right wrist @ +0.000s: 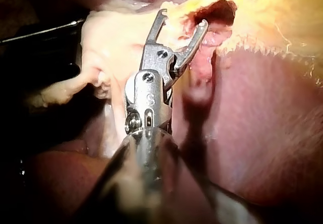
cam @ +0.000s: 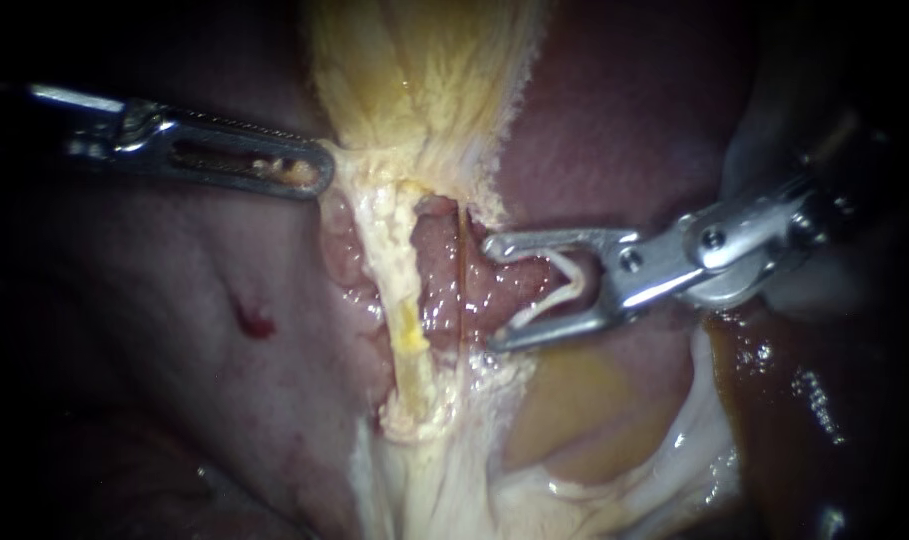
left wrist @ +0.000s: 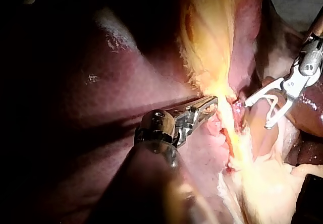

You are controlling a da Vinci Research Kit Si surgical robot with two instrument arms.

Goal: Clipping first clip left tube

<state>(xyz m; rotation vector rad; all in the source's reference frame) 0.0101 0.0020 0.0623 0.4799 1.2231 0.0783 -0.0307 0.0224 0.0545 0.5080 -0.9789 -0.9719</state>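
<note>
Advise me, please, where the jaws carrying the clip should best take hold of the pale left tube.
Likely its bare middle stretch, from the right, the right instrument setting the clip crosswise: the left tube runs upright there, cleared beside the window.

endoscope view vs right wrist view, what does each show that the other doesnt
Endoscope only: the white clip carried between the right instrument's wide-apart jaws, and the left instrument's jaws shut on pale tissue. Right wrist only: a dark red hollow in the yellow gallbladder just ahead of the jaw tips. Both: the right instrument with jaws spread, the gallbladder and the liver.
</note>
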